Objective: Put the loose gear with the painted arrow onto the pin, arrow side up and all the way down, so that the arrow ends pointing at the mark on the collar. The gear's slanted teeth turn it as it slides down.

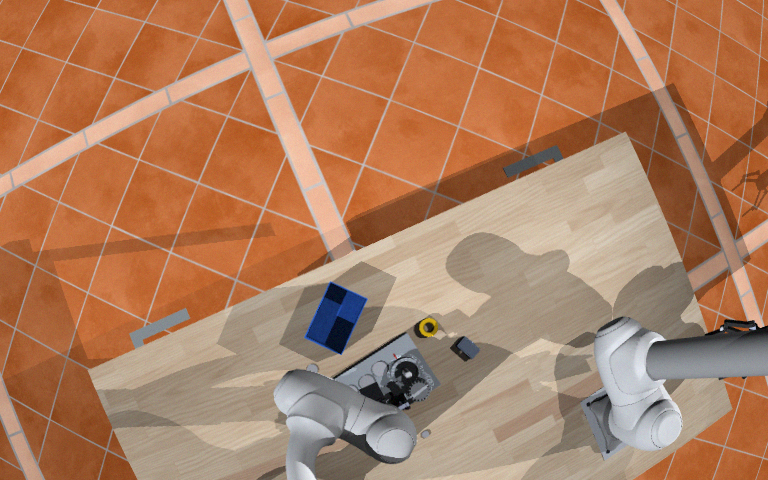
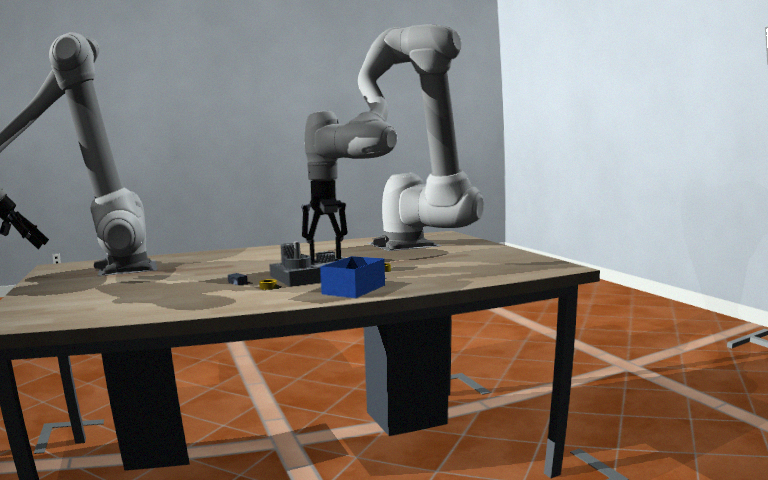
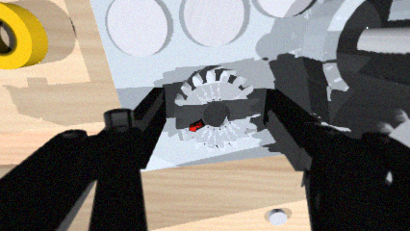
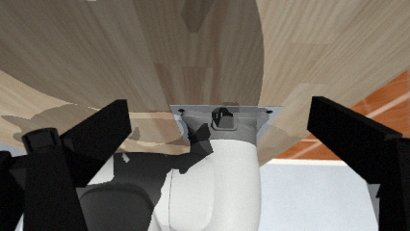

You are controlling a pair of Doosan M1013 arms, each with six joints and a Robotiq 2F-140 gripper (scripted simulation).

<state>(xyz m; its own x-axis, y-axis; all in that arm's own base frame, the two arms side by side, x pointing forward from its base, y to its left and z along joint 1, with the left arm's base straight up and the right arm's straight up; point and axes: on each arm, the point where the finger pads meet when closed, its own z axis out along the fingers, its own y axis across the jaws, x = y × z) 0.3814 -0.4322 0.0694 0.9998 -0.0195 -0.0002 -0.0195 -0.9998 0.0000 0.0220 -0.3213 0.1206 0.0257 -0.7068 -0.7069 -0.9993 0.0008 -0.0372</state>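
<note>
The loose gear (image 3: 217,91) (image 2: 324,256) lies flat on the grey base (image 3: 137,72) (image 2: 294,276), toothed face up with a red arrow mark (image 3: 195,126). My left gripper (image 3: 215,105) (image 2: 324,258) is part open, pointing down, with its fingers on either side of the gear and visible gaps to it. The upright pin (image 3: 385,40) (image 2: 297,249) stands in the collar (image 2: 295,262) at the base's other end. A red mark (image 1: 395,356) shows by the collar in the top view. My right gripper (image 4: 218,115) (image 2: 41,241) is open and empty, off beyond the table.
A blue bin (image 1: 350,302) (image 2: 349,284) stands beside the base. A yellow ring (image 1: 435,327) (image 2: 267,284) and a dark block (image 1: 465,347) (image 2: 237,278) lie near the collar end. Another yellow ring (image 3: 36,38) (image 2: 387,267) lies past the opposite end. A toothed gear (image 1: 418,390) is beside the pin.
</note>
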